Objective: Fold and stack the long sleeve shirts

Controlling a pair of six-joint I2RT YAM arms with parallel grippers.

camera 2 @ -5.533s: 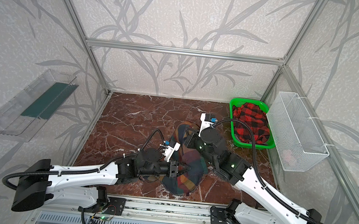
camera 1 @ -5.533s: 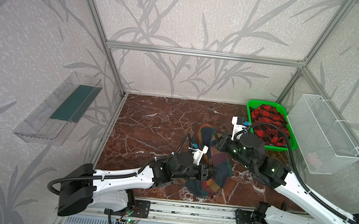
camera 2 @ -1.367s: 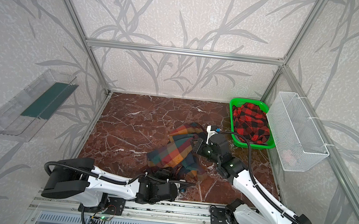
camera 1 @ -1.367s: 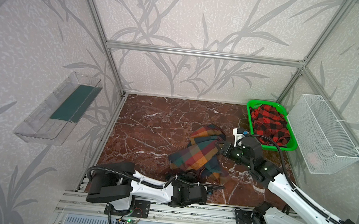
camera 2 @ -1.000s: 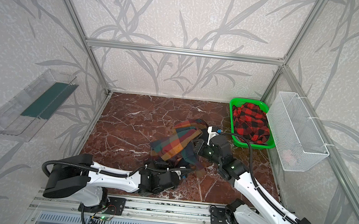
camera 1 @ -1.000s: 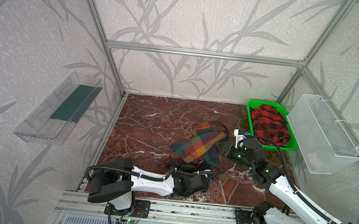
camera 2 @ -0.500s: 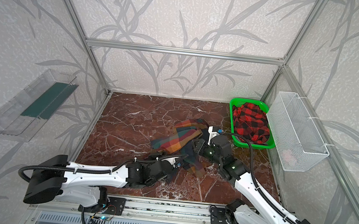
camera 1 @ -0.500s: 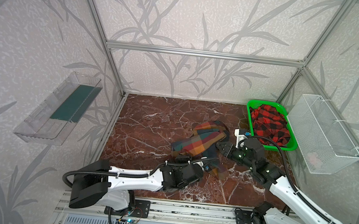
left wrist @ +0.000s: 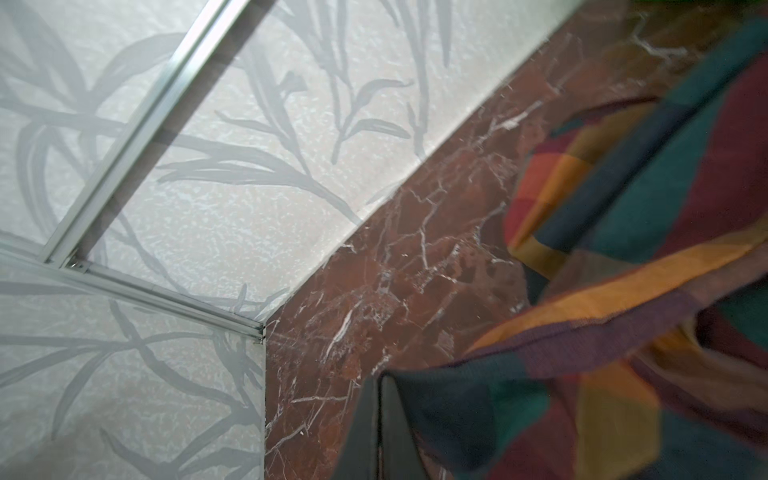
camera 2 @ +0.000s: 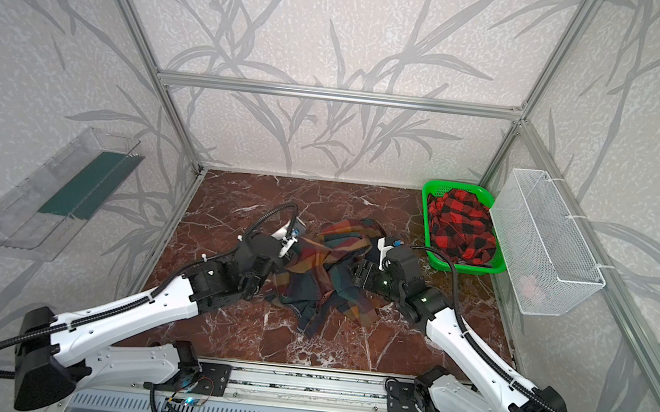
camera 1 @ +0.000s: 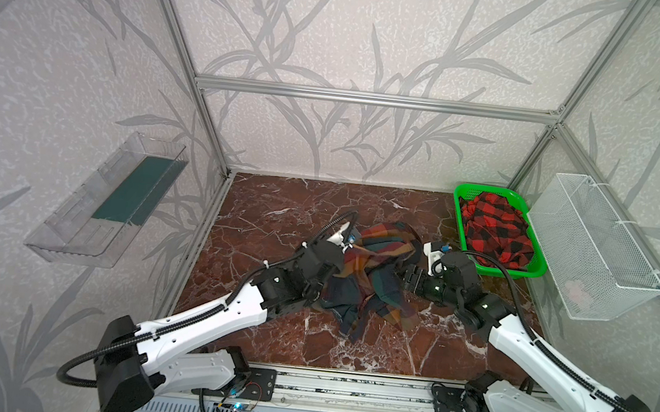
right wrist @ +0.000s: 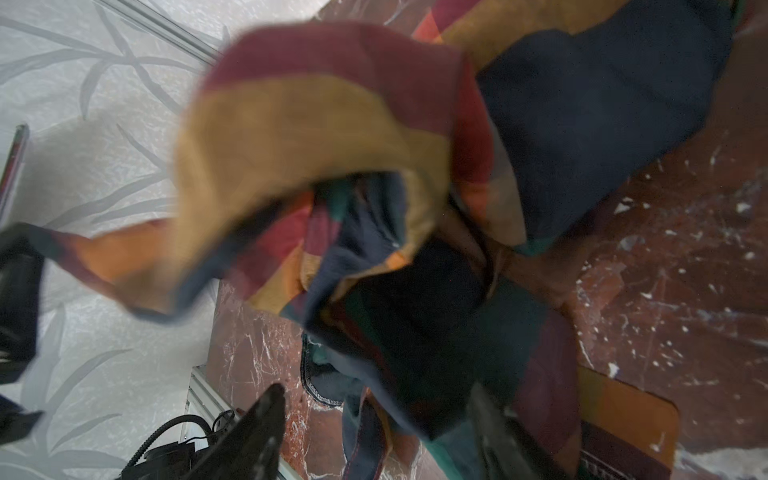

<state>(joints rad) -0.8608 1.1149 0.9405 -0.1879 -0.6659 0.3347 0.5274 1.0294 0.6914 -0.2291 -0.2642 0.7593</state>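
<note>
Two claws flank the multicolour plaid shirt [camera 1: 370, 280], heaped twelve-to-six: left claw [left wrist: 377, 399] pinches its nine-o'clock edge, right claw [right wrist: 376, 395] waits spread wide at three o'clock.

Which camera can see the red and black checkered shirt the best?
The top views: both show the red-and-black shirt from above, bunched in the green basket. Neither wrist view shows it; they face the colourful plaid shirt.
</note>
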